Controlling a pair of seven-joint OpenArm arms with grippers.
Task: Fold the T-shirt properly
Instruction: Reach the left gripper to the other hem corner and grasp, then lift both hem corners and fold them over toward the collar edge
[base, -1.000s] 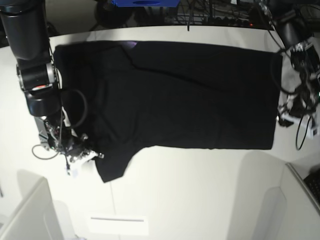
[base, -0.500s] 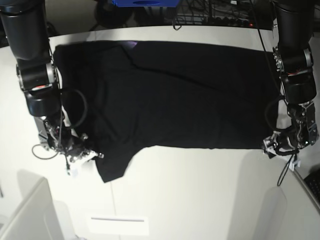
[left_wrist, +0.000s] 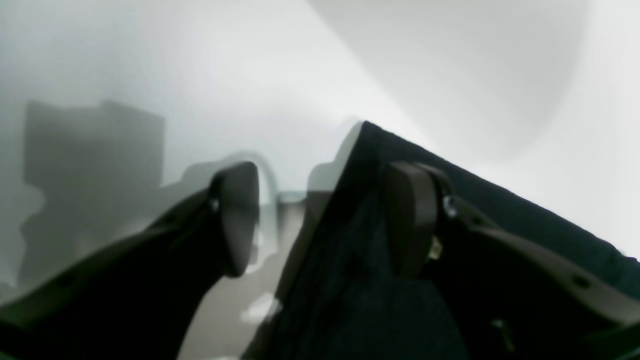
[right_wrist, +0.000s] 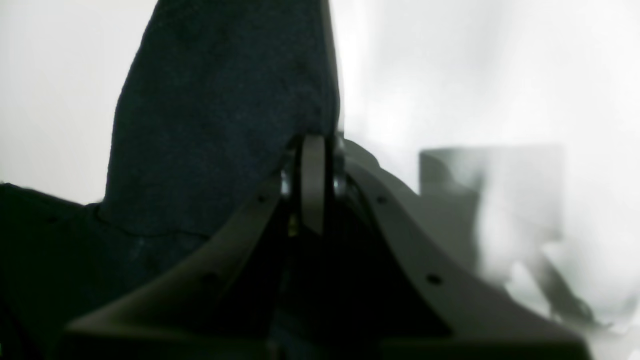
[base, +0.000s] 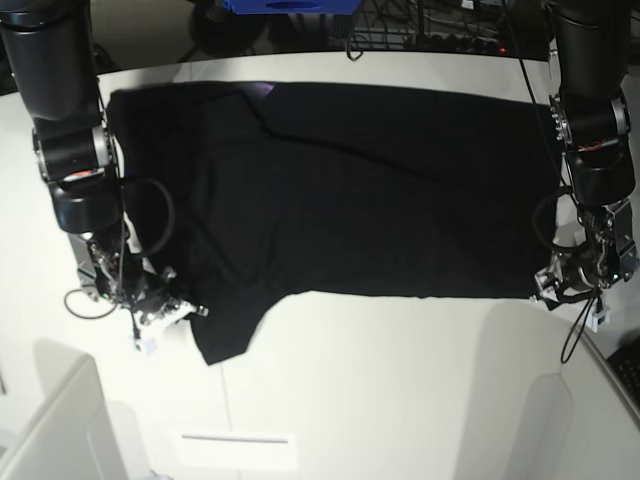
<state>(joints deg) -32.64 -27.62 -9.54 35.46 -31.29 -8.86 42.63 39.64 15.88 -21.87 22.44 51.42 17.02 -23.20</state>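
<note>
The black T-shirt (base: 350, 190) lies spread flat across the tabletop (base: 400, 390), plain side up, with only a sliver of purple showing at its far edge and one short sleeve jutting out toward the near side. The right gripper (right_wrist: 314, 165) has its jaws pressed together on the cloth at the edge of that sleeve, the fabric rising as a dark flap just beyond and to one side of the jaws in the right wrist view. The left gripper (left_wrist: 320, 215) has its jaws standing apart around the hem corner: one finger rests over the dark cloth, the other over bare tabletop, and the corner's point lies just ahead of the gap, so nothing is pinched there yet. This is soft, limp, light cloth that will sag and drape from wherever it is lifted, so a single pinch is likely to drag the rest along in wrinkles. It looks thin enough to slip out of a shallow bite, and the better hold is probably deeper in from the hem, taking both layers if the shirt lies doubled there. Lifting the two held points together and level should keep the fold line straight.
</note>
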